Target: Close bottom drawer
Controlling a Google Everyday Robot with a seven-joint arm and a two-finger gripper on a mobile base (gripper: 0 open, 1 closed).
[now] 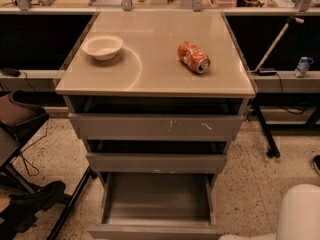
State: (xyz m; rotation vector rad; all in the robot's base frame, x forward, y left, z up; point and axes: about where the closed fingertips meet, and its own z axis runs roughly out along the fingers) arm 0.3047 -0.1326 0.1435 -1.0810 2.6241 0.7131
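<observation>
The bottom drawer (pixel 157 196) of the grey cabinet is pulled far out toward me, and its empty grey box interior shows. Its flat front (pixel 155 232) lies at the lower edge of the camera view. Above it are the mid-width drawer front (pixel 156 162) and the widest front with white scratch marks (pixel 156 127), both slightly out. My gripper is out of view. Only a white rounded part of my arm (pixel 299 214) shows at the bottom right, to the right of the open drawer.
On the cabinet top (pixel 150 79) sit a white bowl (pixel 102 46) at the left and an orange can (pixel 193 57) lying on its side. A chair (pixel 20 116) and a dark shoe (pixel 30 201) are at the left. A black stand (pixel 265 134) is at the right.
</observation>
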